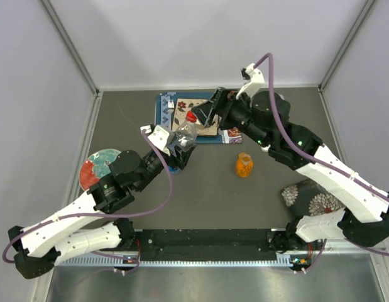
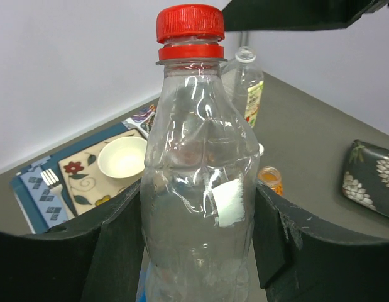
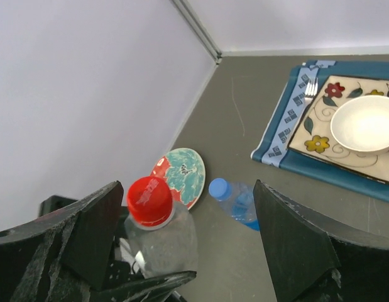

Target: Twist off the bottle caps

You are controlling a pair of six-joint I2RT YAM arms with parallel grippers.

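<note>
Plastic bottle (image 2: 194, 189): pinched low by left gripper (image 2: 194, 236), narrow grip.
Red cap (image 3: 150, 200): still on top, between right gripper's (image 3: 194, 233) wide-open fingers, nearer one finger, touching neither.
Axis: cap top faces right gripper, so a twist looks pretty much lined up.
Room: blue cap (image 3: 218, 187) lies on table (image 3: 244, 113) beyond, well apart from the fingers.

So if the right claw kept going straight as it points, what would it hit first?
Probably the round red plastic cap of the clear plastic bottle, left of centre between the fingers of the open right claw; depth is unclear.
</note>
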